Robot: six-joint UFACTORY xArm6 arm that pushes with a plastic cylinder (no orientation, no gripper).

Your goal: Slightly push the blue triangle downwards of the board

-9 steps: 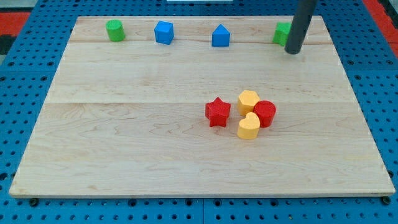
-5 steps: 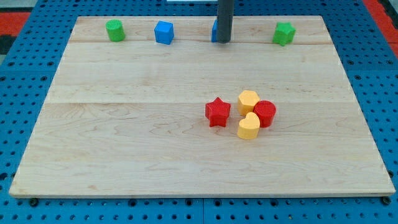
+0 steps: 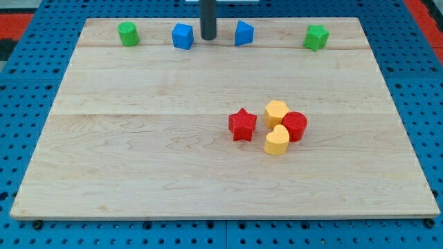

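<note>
The blue triangle (image 3: pixel 243 33) lies near the top edge of the wooden board (image 3: pixel 138 159), right of the middle. My tip (image 3: pixel 208 37) stands between it and the blue cube (image 3: pixel 183 36), a little to the left of the triangle and not touching it. The rod rises out of the view's top.
A green cylinder (image 3: pixel 127 33) sits at the top left and a green block (image 3: pixel 315 37) at the top right. Near the middle right, a red star (image 3: pixel 242 125), a yellow hexagon (image 3: pixel 276 112), a red cylinder (image 3: pixel 295 126) and a yellow heart (image 3: pixel 277 141) cluster together.
My tip has swept left along the top edge, from by the green block past the blue triangle to between the two blue blocks. The triangle has turned and shifted slightly upward.
</note>
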